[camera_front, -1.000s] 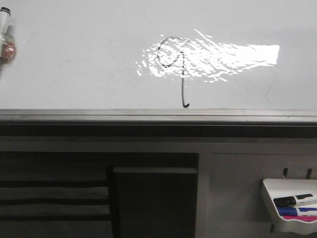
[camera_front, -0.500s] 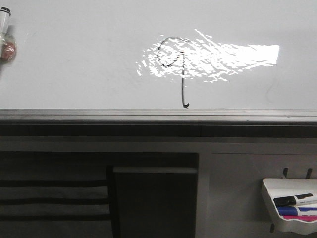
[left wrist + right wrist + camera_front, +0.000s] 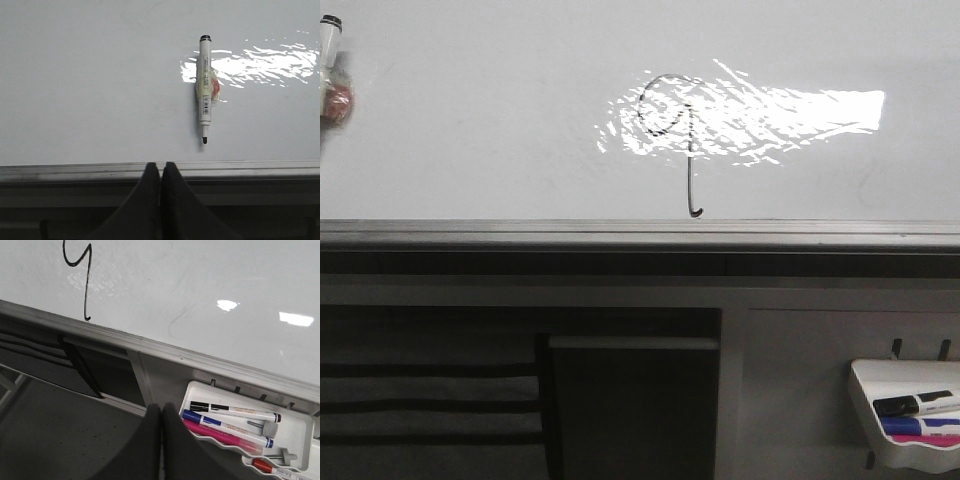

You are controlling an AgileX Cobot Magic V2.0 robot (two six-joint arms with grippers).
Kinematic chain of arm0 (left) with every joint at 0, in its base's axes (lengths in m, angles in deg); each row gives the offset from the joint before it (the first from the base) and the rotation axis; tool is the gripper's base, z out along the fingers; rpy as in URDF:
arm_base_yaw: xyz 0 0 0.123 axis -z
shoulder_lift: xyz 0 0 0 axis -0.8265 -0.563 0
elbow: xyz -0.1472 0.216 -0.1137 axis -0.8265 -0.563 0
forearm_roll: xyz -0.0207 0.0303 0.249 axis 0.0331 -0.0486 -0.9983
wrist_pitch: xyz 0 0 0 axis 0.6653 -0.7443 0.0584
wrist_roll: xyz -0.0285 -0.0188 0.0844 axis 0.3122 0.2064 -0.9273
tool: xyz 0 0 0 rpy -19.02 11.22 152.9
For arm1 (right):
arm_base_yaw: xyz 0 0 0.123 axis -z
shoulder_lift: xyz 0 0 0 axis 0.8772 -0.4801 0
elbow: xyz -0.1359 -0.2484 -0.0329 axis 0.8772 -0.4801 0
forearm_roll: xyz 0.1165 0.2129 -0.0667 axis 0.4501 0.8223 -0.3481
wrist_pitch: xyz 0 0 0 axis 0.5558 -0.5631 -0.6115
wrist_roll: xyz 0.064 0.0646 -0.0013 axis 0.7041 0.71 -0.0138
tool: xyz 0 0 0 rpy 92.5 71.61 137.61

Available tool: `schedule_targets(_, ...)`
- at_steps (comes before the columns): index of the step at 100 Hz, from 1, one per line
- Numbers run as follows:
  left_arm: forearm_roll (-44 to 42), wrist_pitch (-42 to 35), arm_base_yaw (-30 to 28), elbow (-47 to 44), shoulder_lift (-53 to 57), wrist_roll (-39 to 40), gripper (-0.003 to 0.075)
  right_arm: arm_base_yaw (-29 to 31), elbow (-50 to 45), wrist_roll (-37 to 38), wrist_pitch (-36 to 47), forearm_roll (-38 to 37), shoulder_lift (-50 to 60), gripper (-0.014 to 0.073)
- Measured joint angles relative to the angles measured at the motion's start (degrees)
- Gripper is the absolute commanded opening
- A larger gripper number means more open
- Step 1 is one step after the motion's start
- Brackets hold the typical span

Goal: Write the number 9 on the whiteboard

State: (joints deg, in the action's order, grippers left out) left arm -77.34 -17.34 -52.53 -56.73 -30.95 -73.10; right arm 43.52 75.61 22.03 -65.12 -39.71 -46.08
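Note:
The whiteboard (image 3: 470, 130) fills the upper front view, with its grey metal rail (image 3: 620, 232) below. A thin black number 9 (image 3: 686, 140) is drawn on it, its tail ending in a small hook just above the rail; it also shows in the right wrist view (image 3: 82, 275). A white marker (image 3: 204, 89) with its black tip pointing at the rail sticks to the board, seen too at the front view's left edge (image 3: 328, 45). My left gripper (image 3: 160, 170) is shut and empty below the rail. My right gripper (image 3: 161, 412) is shut and empty beside the marker tray.
A small white tray (image 3: 905, 420) hangs at the lower right with black, blue and pink markers (image 3: 227, 426). A dark panel (image 3: 630, 400) and slatted frame sit under the rail. Glare covers the board around the digit.

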Motion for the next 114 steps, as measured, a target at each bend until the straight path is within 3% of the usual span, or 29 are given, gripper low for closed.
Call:
schedule_targets(12,0.0,0.0,0.0,0.0,0.0,0.0,-0.002,1.54,-3.77,-0.27,4.42,-0.57,5.23,-0.0072)
schedule_targets(36,0.0,0.0,0.0,0.0,0.0,0.0,-0.002,10.22,-21.86,-0.39,27.3,-1.0,20.71,-0.0072)
schedule_targets(62,0.0,0.0,0.0,0.0,0.0,0.0,-0.002,14.08,-36.29,-0.39,38.34,-1.0,31.99,-0.0072)
schedule_targets(77,0.0,0.0,0.0,0.0,0.0,0.0,-0.002,14.29,-36.43,-0.39,42.28,-1.0,32.25,-0.0072)
schedule_targets(114,0.0,0.0,0.0,0.0,0.0,0.0,-0.002,14.29,-36.43,-0.39,42.65,-1.0,32.25,-0.0072)
